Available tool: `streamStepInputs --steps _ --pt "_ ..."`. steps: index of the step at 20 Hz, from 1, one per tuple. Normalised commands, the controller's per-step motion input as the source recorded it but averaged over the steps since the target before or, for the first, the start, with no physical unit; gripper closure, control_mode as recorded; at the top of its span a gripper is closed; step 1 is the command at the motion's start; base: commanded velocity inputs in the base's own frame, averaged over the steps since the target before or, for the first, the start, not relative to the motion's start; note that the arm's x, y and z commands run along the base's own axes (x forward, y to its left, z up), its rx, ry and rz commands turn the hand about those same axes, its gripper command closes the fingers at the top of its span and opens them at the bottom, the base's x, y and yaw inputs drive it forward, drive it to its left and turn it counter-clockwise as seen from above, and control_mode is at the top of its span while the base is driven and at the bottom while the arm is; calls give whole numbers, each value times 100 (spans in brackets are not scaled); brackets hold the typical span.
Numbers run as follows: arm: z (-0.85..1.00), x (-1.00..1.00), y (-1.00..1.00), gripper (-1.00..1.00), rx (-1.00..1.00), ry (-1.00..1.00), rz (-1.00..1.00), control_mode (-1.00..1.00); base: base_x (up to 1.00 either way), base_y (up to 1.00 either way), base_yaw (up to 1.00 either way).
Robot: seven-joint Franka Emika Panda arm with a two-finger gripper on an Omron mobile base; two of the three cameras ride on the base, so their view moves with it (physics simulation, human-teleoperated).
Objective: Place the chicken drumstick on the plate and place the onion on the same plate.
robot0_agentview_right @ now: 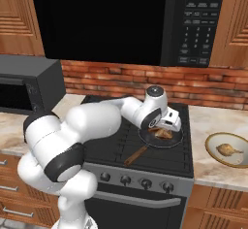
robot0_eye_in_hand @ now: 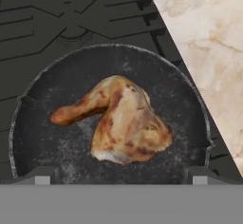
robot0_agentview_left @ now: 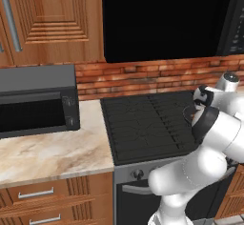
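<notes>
Chicken drumstick [robot0_eye_in_hand: 121, 121] lies in pan [robot0_eye_in_hand: 57, 147] on stove [robot0_agentview_right: 145, 155]; counter [robot0_agentview_right: 213, 167] to its right

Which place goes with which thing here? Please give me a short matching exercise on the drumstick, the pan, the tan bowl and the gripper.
Things:
1. chicken drumstick
2. pan
3. tan bowl
4. gripper

Places:
A. on the stove
B. on the marble counter, right of the stove
C. lying in the pan
D. hovering open just above the drumstick

Pairs: 1-C, 2-A, 3-B, 4-D
</notes>
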Motion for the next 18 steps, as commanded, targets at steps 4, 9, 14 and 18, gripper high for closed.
streamStepInputs --steps 4,9,14,18 --pt "-25 13 -1 -100 0 0 4 -100 0 0 0" --pt "-30 7 0 -100 -1 0 4 -100 0 0 0" --pt "-20 6 0 -100 -2 0 3 -100 0 0 0" --pt "0 3 -2 -100 -1 0 4 -100 0 0 0"
